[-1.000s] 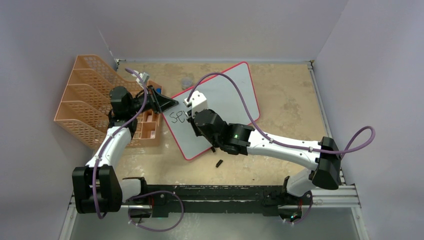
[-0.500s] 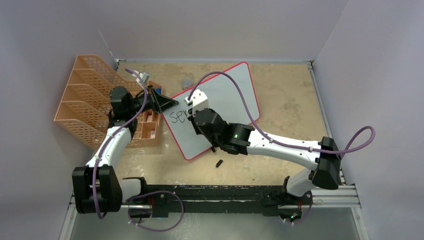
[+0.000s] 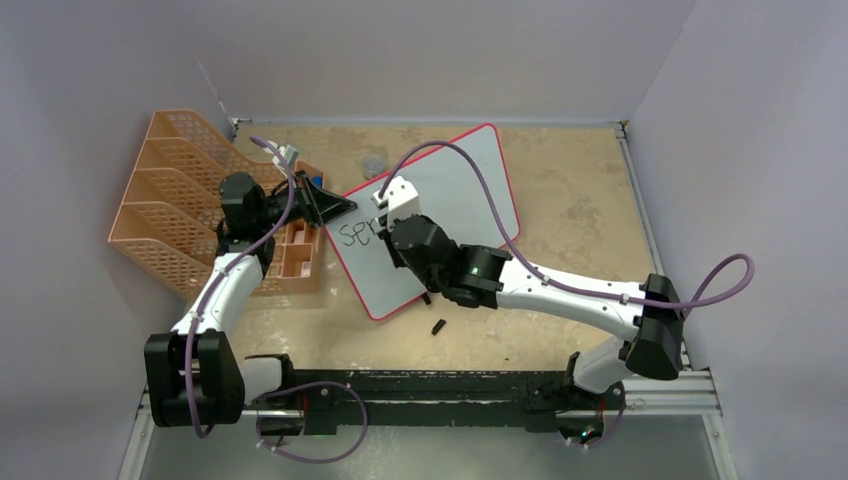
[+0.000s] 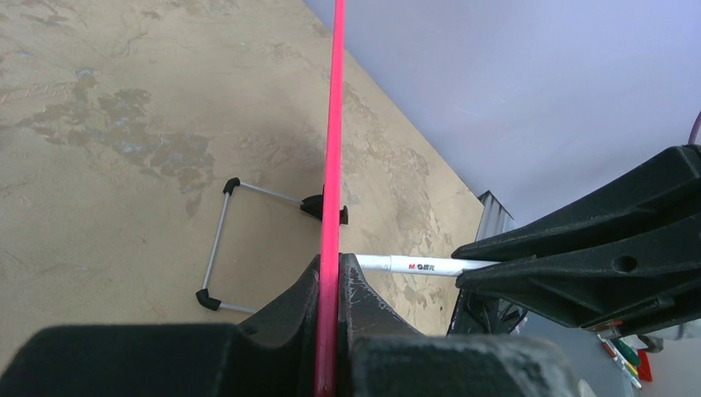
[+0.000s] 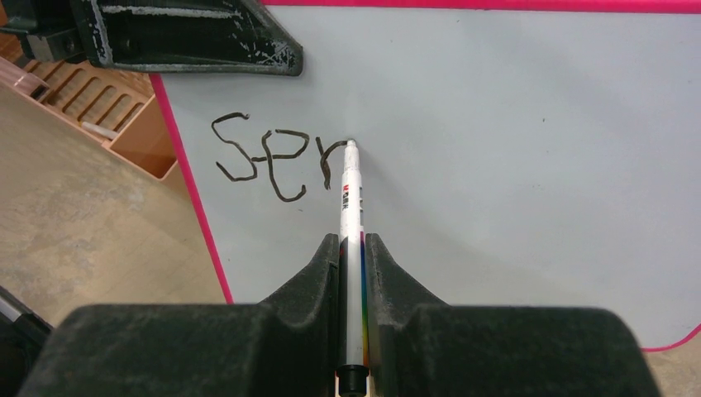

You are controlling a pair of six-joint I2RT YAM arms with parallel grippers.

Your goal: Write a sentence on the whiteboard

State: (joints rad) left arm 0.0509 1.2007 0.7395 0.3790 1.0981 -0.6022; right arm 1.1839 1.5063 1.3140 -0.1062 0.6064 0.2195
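Observation:
The whiteboard [image 3: 440, 200] stands tilted at the table's middle, with a red-pink frame. My left gripper [image 3: 340, 207] is shut on its left edge; in the left wrist view the fingers [image 4: 331, 265] clamp the red frame [image 4: 335, 124]. My right gripper [image 3: 385, 235] is shut on a white marker [image 5: 351, 198], whose tip touches the board [image 5: 512, 165]. The sentence [image 5: 273, 161] reads "Ser" in black, and the tip sits at the end of the "r". The letters also show in the top view [image 3: 355, 235]. The marker shows in the left wrist view [image 4: 422, 265].
An orange mesh file rack [image 3: 165, 190] stands at the far left, with a small orange organiser tray [image 3: 295, 250] beside it. A black marker cap [image 3: 437, 326] lies on the table near the board's lower edge. The board's wire stand [image 4: 216, 248] rests behind it.
My right gripper has moved slightly up and right along the board with the marker, and the "r" stroke after "Se" has appeared. The left arm has not moved.

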